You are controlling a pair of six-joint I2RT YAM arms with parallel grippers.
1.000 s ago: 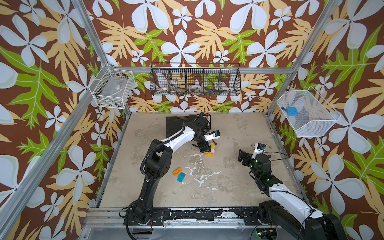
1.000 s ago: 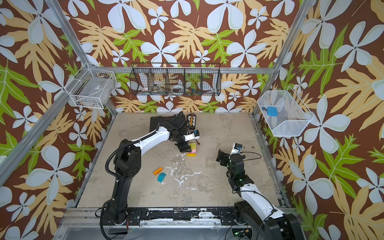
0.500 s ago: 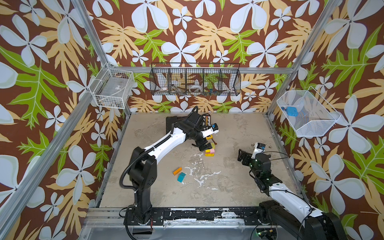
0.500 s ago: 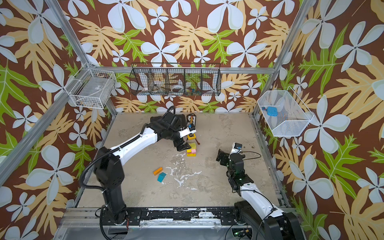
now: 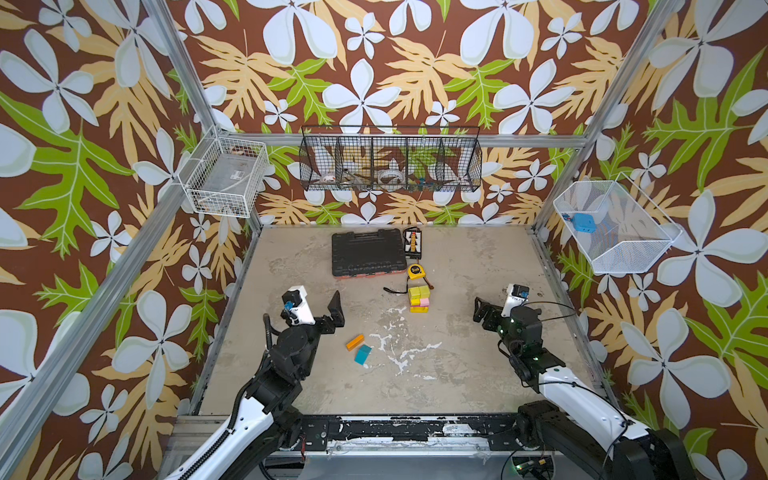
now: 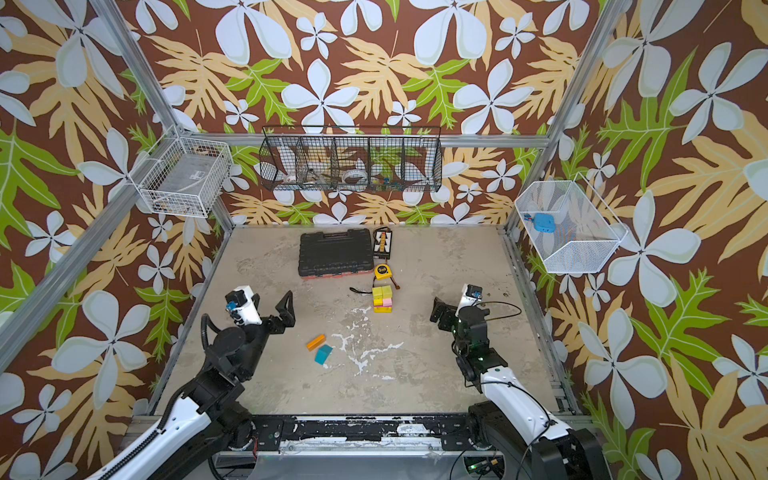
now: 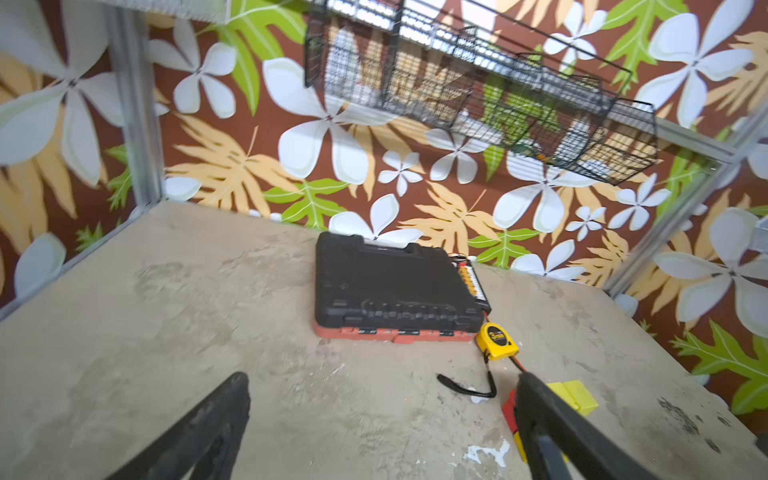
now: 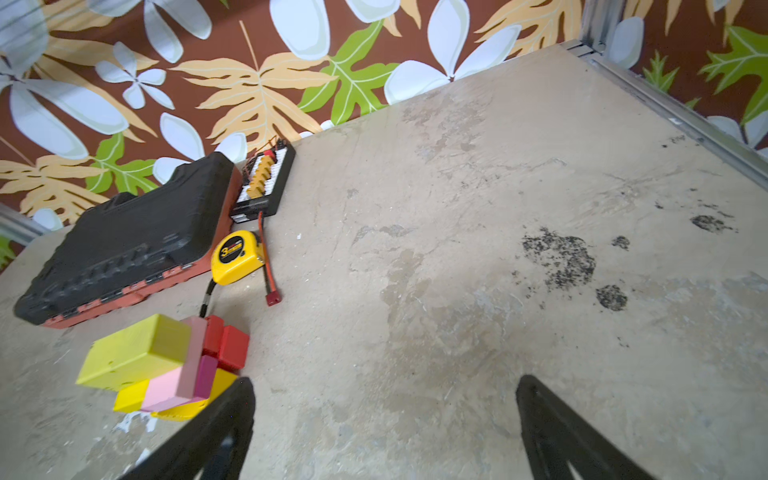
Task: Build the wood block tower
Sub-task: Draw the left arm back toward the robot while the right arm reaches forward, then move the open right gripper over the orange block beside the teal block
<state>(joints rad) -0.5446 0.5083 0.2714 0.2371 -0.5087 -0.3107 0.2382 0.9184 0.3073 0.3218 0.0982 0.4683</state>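
hovering over the left part of the table (image 5: 457, 365), the left gripper (image 7: 382, 386) has its jaws spread wide and grips nothing, well apart from every block. to its right two loose pieces lie flat on the bare surface, an orange bar (image 5: 354, 341) and a teal block (image 5: 363, 354), very near each other; whether they touch i cannot tell. farther right and toward the back stands the tower (image 5: 418, 297), a short stack with a yellow tape measure (image 5: 414, 271) just behind it and a black tool case (image 5: 369, 253) beyond. at the right the right gripper (image 8: 385, 384) is also spread and empty, near the tower's side but clear of it. the likeliest trouble, as i judge it, is the top yellow block (image 8: 133, 353), which seems to sit off-centre and hang past the pink slab (image 8: 170, 388) under it, so a finger brushing it while setting down the next piece could tip the upper layers. the tape measure's black strap (image 7: 469, 384) lies near the tower's foot, and a snagged loop could drag against the base. wide jaws closing on the teal block could also shove the orange bar. the blocks are smooth painted wood with square, crisp edges, likely a little slippery in a pinch; the table is matt, mottled grey-beige, rough with white flecks; the case is ribbed black plastic on a red base.
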